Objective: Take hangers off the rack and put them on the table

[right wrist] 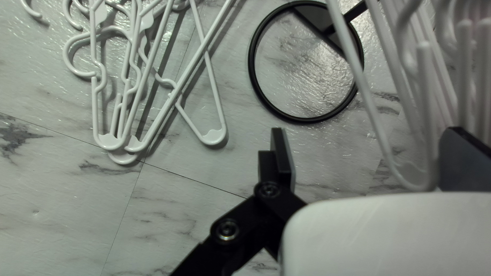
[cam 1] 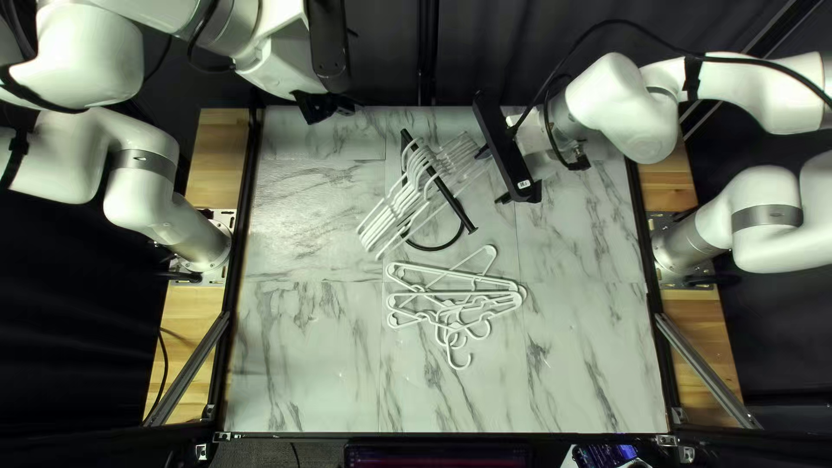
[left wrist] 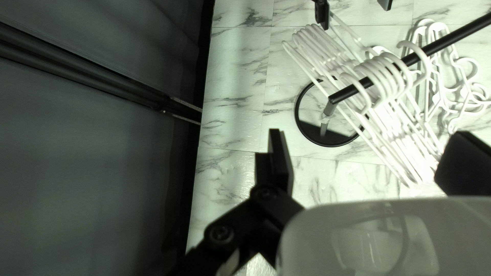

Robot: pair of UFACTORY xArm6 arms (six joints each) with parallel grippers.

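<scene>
White hangers (cam 1: pixel 394 211) hang in a row on the black rack's bar (cam 1: pixel 456 208). Several more (cam 1: pixel 472 300) lie overlapping on the table, on the near side of the rack. My left gripper (cam 1: pixel 325 106) is raised by the far edge; in its wrist view the gripper (left wrist: pixel 367 135) stands open above the table, with the hanging hangers (left wrist: pixel 378 110) beyond it. Beside the rack is my right gripper (cam 1: pixel 494 176). The right wrist view shows this gripper (right wrist: pixel 364 132) open, a hanger's corner (right wrist: pixel 406 176) between its fingers, close to one of them.
The rack's round base ring (right wrist: pixel 252 66) rests on the marble-patterned table (cam 1: pixel 303 347). A dark curtain (left wrist: pixel 76 179) and a frame rail (left wrist: pixel 153 102) stand past the table's far edge. Metal struts (cam 1: pixel 186 373) flank the near corners.
</scene>
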